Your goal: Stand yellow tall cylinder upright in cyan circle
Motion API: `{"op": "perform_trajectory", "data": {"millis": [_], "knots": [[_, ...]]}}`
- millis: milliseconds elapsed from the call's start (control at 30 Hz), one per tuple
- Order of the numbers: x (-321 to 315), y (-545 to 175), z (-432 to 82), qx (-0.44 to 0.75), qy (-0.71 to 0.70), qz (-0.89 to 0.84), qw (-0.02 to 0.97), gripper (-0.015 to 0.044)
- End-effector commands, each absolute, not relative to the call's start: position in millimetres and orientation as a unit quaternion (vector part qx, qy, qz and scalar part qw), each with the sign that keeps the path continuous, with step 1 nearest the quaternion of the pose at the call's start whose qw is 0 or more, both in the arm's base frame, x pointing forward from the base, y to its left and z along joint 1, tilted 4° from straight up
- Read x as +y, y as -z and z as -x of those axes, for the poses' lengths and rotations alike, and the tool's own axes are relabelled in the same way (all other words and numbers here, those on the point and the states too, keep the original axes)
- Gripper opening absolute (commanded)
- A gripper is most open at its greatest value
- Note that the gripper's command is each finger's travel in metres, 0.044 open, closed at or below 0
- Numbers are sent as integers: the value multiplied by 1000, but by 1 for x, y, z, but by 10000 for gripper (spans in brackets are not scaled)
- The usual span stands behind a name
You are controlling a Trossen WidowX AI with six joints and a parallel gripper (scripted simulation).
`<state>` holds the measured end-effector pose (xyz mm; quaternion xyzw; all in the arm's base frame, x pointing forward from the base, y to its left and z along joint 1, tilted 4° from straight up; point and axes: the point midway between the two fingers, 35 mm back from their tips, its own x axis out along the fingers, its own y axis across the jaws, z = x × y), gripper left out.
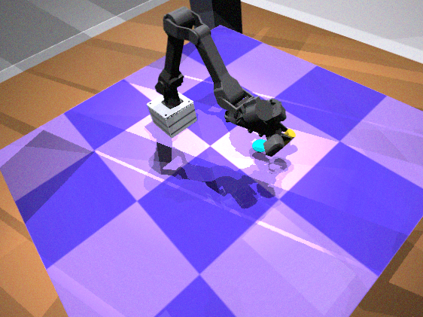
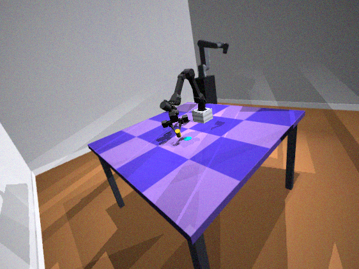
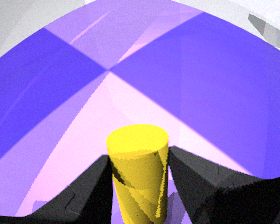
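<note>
The yellow tall cylinder is held between the fingers. It looks nearly upright with a slight tilt in the exterior view. My gripper is shut on it, one finger on each side in the wrist view. The cyan circle lies flat on the table. In the top view a finger partly covers it, and the cylinder shows to its right; in the exterior view the cylinder is to its left. The circle is not seen in the wrist view. The cylinder's lower end is hidden in the top view.
The arm's pale base block stands on the checkered table. A dark pillar stands behind the table. Shadows of the arm fall near the circle.
</note>
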<state>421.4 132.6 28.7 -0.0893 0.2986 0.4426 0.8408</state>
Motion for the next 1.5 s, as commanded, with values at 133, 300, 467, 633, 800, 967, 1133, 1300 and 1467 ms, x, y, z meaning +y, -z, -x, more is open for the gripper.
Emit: {"op": "perform_trajectory", "data": {"millis": [133, 300, 467, 633, 800, 967, 1133, 1300, 1467], "knots": [[130, -27, -418, 282, -449, 72, 845, 105], [128, -28, -418, 270, -452, 64, 848, 105], [127, -29, -417, 258, -455, 57, 850, 105], [125, -30, -415, 246, -459, 50, 852, 105], [124, -31, -414, 234, -462, 44, 854, 105], [122, -33, -412, 222, -466, 38, 856, 105], [121, -34, -410, 211, -470, 32, 857, 105], [119, -35, -407, 199, -474, 27, 857, 105], [117, -37, -405, 188, -478, 22, 858, 105]]}}
